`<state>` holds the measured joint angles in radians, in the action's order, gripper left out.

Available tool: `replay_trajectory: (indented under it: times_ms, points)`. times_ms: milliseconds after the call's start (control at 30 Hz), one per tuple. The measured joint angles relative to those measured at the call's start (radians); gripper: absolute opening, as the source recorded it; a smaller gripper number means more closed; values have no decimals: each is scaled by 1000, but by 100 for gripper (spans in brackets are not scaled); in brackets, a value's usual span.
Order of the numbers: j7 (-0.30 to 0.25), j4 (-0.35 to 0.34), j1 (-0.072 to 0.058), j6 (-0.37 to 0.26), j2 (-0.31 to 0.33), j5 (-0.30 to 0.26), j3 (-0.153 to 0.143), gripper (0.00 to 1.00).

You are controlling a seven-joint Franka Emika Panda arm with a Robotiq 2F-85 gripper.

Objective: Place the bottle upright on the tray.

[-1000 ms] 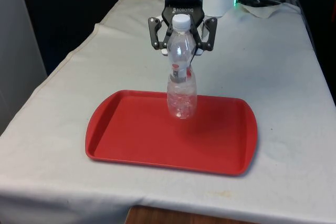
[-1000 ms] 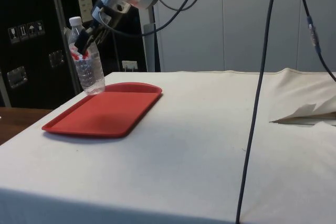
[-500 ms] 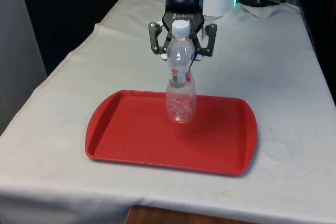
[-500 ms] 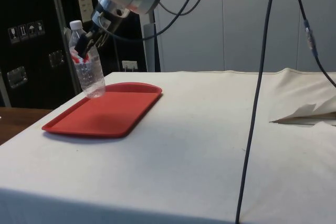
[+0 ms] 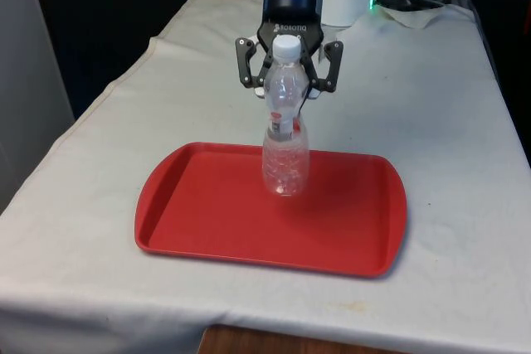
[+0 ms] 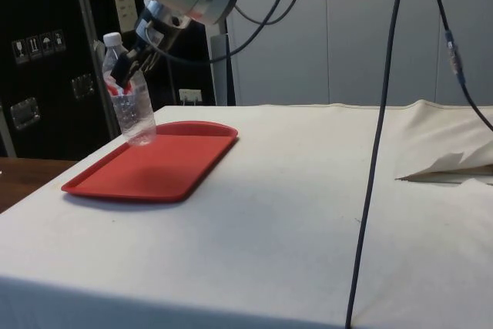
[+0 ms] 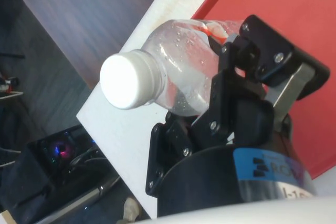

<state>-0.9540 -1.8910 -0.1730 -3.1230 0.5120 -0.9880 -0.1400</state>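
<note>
Jaws clenched on the clear plastic bottle's (image 5: 286, 134) upper body, white cap above them, base below hovering over the red plastic tray (image 5: 207, 221), keeping it upright.

We see a tabletop (image 6: 293, 213) under white cloth, dark cabinets (image 6: 46, 59) behind, pale wall panels (image 6: 339, 28) and hanging cables (image 6: 381, 113).
</note>
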Motion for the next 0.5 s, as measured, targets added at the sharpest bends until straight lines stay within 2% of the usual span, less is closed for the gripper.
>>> replay_trajectory:
  times_ms: [500]
  points:
    - [2, -13, -1, -74, 17, -3, 24, 33]
